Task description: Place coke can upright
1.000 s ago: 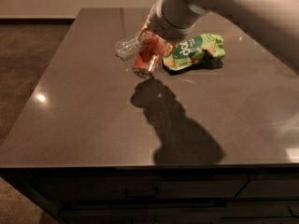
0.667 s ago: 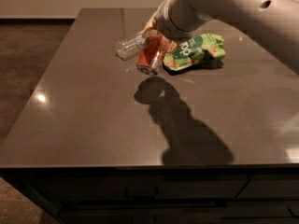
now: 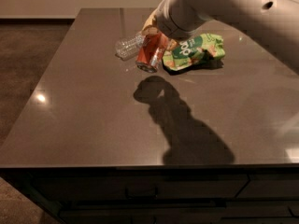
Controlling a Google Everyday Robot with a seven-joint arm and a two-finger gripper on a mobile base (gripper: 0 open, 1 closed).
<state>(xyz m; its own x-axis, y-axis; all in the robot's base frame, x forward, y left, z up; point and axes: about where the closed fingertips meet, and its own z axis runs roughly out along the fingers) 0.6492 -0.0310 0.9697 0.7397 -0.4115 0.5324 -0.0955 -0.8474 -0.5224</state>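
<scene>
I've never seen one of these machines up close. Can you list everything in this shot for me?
coke can: one, red with silver ends, tilted, over the far middle of the table
water bottle: one, clear plastic, lying just left of the can
snack bag: one, green, lying just right of the can
table: one, dark glossy top, filling most of the view
arm: one, white, reaching in from the upper right
end effector: one, at the can's upper end, closed on it
</scene>
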